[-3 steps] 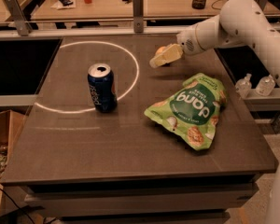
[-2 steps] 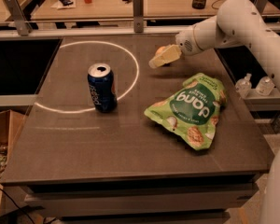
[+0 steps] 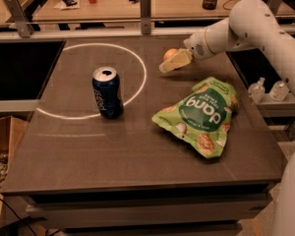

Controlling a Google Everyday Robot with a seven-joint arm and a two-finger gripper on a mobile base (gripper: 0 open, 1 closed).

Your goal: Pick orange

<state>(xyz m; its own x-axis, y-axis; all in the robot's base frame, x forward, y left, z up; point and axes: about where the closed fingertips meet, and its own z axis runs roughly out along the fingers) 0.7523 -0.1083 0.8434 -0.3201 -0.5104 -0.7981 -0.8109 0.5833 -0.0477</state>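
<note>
Right now I'm seeing the gripper (image 3: 173,63) hovering over the far right of the table (image 3: 113,151), hiding most of the orange (image 3: 169,52) peeking out just behind it, and I can't tell whether the jaws are released or grasping it. The green snack bag (image 3: 199,116) is showing "dang" upside down, while the white lettering on the blue can (image 3: 107,92) is proving unreadable.

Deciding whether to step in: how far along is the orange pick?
Approach looks done: the gripper is right at the orange on the far side of the table, partly hiding it. In hand: the grasp, though how far along it is I can't tell. Left: lifting; the orange is not visibly raised.
</note>
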